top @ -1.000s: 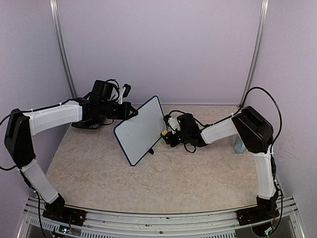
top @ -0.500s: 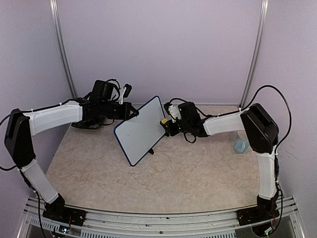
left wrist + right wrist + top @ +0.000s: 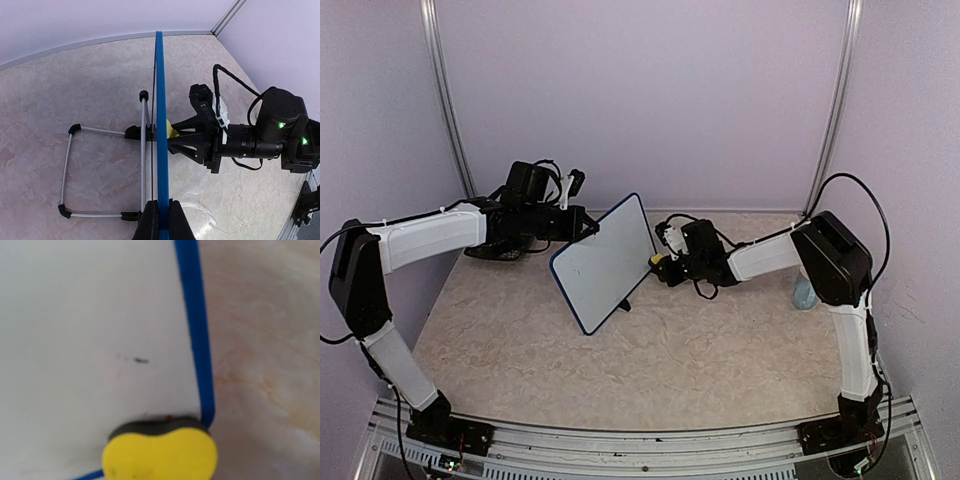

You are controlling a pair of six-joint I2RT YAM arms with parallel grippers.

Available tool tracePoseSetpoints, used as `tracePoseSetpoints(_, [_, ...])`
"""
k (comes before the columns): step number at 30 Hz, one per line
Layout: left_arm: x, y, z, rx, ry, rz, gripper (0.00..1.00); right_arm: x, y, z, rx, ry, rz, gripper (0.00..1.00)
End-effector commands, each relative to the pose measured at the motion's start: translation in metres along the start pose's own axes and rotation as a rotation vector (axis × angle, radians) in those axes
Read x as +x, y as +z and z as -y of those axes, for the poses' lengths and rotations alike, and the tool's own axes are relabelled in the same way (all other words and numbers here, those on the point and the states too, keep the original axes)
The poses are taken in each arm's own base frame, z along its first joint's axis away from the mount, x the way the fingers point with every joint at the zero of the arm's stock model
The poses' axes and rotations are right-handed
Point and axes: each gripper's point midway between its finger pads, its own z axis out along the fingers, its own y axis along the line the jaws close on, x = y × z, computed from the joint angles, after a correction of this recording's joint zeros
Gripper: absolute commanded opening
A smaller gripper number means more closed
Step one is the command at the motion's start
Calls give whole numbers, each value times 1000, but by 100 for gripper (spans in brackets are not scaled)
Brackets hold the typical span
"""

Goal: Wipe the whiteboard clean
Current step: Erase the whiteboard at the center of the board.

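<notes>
Whiteboard (image 3: 603,262) stands tilted on its feet mid-bench (image 3: 670,360). My left hand (image 3: 160,212) is clamped tight on the blue frame (image 3: 160,100). My right hand (image 3: 667,262) is closed on the yellow sponge (image 3: 160,456), pressed against the face at a corner by the frame. The face is mostly clean, with one small dark fleck (image 3: 141,360) and faint smears left. I'd call it nearly done.

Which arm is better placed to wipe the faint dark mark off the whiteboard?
Right. The right pincer holds the yellow sponge against the whiteboard face, close to the mark; the left pincer is clamped on the board's frame, steadying it.
</notes>
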Motion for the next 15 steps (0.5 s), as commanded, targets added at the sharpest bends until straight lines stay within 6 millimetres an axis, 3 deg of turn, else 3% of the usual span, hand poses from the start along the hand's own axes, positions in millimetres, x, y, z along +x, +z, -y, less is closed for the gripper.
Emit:
tracePoseSetpoints(1, [49,10,14,75,-24,-177,0,48,9,-6,-28,18,-119,0])
tracePoseSetpoints(9, [49,10,15,76,-24,-175,0,-29,-23,-11,-11,-46,19,0])
tracePoseSetpoints(13, [48,9,16,76,-21,-172,0,-43,-21,13,122,-44,-5,0])
tracePoseSetpoints(15, [48,9,15,74,-20,-172,0,-47,-21,15,93,6,-11,0])
